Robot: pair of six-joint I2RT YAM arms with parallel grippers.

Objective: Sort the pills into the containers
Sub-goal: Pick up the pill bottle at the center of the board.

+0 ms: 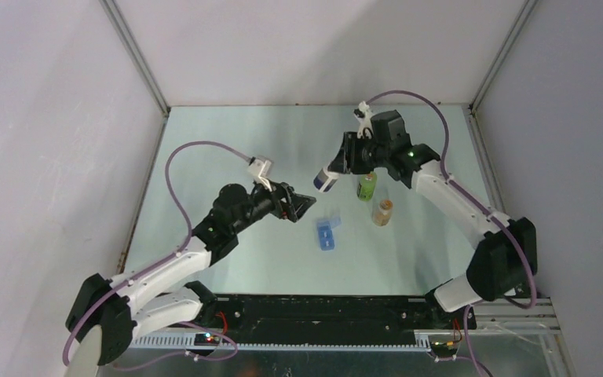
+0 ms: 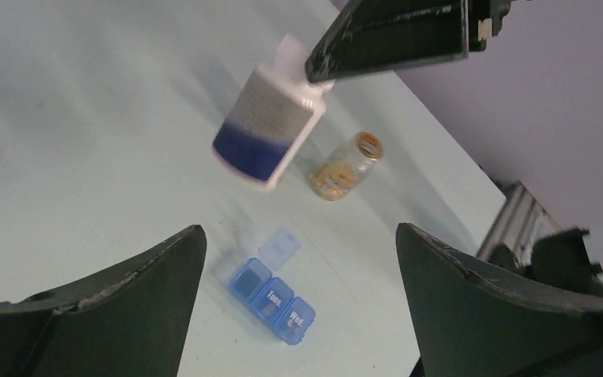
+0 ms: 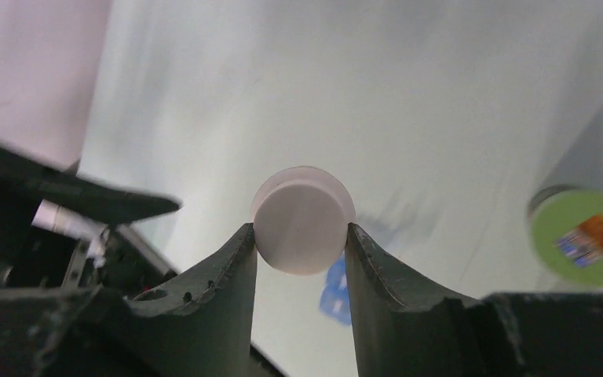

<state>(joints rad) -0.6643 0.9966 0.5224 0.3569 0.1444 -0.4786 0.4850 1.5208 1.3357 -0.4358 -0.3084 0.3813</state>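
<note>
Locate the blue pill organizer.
The blue pill organizer lies near the centre of the top view, between the left pincer and the amber bottle.

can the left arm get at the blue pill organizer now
Probably yes: the left pincer hangs open beside the pill organizer, nothing between them; the right pincer holds the white bottle farther back.

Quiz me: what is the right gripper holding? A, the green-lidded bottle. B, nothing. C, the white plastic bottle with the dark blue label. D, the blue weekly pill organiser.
C: the right gripper is closed on the top of the white plastic bottle with the dark blue label, holding it in the air.
</note>
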